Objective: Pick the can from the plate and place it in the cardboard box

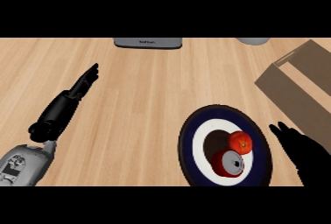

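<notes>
The right hand (302,153), seemingly open and empty beside the plate (186,144), could knock the red fruit (241,141) crowding the can (229,162) when grasping.

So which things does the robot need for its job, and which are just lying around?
For the job: can, plate, cardboard box, right hand beside the plate.
Just lying about: red fruit on the plate, grey appliance, grey object at the far edge, resting left hand.

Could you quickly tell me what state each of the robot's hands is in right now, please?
Left hand: open, fingers straight, holding nothing.
Right hand: open, holding nothing, beside the plate with the can.
</notes>
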You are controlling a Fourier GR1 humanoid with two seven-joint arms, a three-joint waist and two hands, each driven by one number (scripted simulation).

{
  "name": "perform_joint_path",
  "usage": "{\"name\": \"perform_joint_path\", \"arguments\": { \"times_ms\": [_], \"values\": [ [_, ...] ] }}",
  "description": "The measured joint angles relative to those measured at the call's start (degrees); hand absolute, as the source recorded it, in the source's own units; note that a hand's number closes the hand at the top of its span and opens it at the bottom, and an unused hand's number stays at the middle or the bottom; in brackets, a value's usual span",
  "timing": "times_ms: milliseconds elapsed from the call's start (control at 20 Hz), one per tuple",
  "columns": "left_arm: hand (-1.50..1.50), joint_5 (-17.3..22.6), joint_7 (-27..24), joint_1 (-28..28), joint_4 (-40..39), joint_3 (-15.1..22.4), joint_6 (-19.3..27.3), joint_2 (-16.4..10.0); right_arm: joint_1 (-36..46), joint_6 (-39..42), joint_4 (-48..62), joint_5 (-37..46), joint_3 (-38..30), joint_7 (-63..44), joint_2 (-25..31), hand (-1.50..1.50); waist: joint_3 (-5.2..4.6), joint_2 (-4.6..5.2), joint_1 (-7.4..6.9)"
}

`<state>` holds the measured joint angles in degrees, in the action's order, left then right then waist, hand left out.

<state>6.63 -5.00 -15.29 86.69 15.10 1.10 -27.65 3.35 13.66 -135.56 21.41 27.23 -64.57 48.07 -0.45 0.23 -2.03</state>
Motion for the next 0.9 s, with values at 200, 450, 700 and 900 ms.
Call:
{"name": "perform_joint_path", "arguments": {
  "times_ms": [200, 450, 700, 900],
  "values": [
    [0.0, 0.29, 0.37, -0.07, 0.15, -0.75, -0.57, -0.19, 4.32, -0.15, 1.31, 0.74, 5.73, -3.73, -4.21, -1.5, 0.04, -0.17, 0.13],
    [0.0, -0.4, 0.6, -0.14, 0.06, -0.99, -0.23, 0.26, 7.69, -0.02, 4.72, 4.43, 11.08, -5.76, -8.94, -1.5, 0.06, -0.28, 0.65],
    [0.0, -0.13, 0.76, -0.2, -0.12, -1.89, -1.09, -0.21, 10.19, 0.68, 9.59, 8.78, 13.62, -6.11, -12.75, -1.5, 0.11, -0.37, 1.08],
    [0.0, -0.49, -0.34, 1.08, -0.1, -1.96, -1.21, 0.13, 12.12, 1.64, 13.56, 11.15, 14.5, -6.09, -16.64, -1.5, 0.15, -0.39, 1.19]
  ]
}}
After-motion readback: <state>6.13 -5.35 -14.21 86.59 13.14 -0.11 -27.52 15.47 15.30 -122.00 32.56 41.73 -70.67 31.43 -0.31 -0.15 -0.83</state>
